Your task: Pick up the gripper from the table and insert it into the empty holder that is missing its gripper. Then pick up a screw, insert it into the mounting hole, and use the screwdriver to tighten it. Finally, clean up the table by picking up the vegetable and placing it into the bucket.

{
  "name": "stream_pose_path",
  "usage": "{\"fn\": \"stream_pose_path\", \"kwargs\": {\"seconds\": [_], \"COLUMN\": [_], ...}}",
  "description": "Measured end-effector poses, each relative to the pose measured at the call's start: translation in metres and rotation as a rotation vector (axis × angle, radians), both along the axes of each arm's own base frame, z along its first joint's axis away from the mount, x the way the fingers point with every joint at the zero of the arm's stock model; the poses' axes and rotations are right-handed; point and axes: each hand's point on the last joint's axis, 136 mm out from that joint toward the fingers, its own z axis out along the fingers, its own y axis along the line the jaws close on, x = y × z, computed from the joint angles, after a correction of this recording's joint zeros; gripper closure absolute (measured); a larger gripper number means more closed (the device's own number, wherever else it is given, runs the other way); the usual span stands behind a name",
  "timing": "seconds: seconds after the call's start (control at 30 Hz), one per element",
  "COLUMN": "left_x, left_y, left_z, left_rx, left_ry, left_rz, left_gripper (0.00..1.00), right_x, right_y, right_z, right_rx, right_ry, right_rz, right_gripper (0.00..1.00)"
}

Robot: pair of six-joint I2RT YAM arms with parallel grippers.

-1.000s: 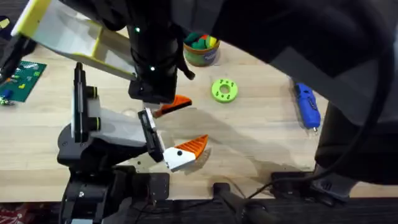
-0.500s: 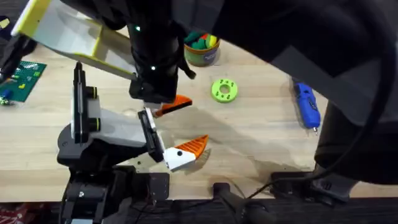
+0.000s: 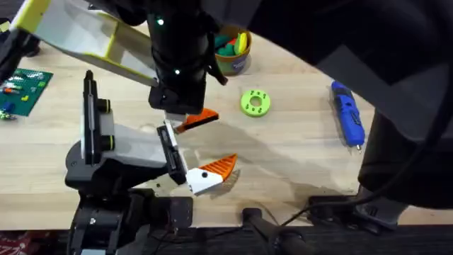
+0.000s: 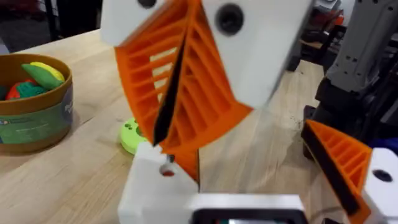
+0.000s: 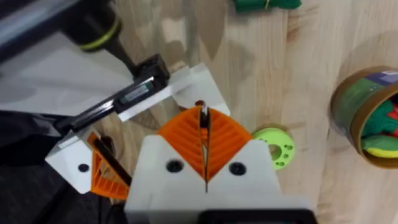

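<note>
The holder is my left gripper (image 4: 249, 149), open, its fingers wide apart. One mounted orange finger (image 3: 221, 166) sits at one end of its rail. The gripper (image 3: 199, 118), orange ribbed with a white base (image 4: 155, 186), sits at the other end. My right gripper (image 5: 202, 112) is shut on a small screw (image 5: 200, 104), tips pointing down at the mounting hole (image 4: 168, 172) in that white base. The blue screwdriver (image 3: 348, 117) lies at the right. The tan bucket (image 3: 232, 62) holds coloured toys. A green vegetable (image 5: 267, 5) lies on the table (image 3: 283, 156).
A lime-green disc with holes (image 3: 255, 103) lies between the bucket and the grippers. A green circuit board (image 3: 25, 85) is at the far left, and a yellow and white part of my right arm (image 3: 78, 39) sits behind it. Cables run along the front edge.
My right arm's wrist has edged slightly toward the far side over the white base. The left gripper and both orange fingers stay put.
</note>
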Motion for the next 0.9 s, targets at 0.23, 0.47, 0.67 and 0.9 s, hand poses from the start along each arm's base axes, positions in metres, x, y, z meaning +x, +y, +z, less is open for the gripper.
{"fn": "stream_pose_path", "kwargs": {"seconds": [0.23, 0.47, 0.67, 0.9], "left_x": [0.0000, 0.0000, 0.0000, 0.0000], "left_y": [0.0000, 0.0000, 0.0000, 0.0000], "left_z": [0.0000, 0.0000, 0.0000, 0.0000], "left_rx": [0.000, 0.000, 0.000, 0.000], "left_ry": [0.000, 0.000, 0.000, 0.000], "left_rz": [0.000, 0.000, 0.000, 0.000], "left_gripper": [0.014, 0.015, 0.014, 0.013], "right_x": [0.0000, -0.0026, -0.0029, -0.0023], "right_y": [0.0000, 0.0020, 0.0039, 0.0056], "right_z": [0.0000, 0.0003, 0.0008, 0.0014], "right_rx": [0.000, 0.011, 0.019, 0.027], "right_ry": [0.000, 0.015, 0.013, 0.009], "right_rz": [0.000, 0.005, 0.027, 0.036], "right_gripper": [0.993, 0.993, 0.993, 0.993]}}
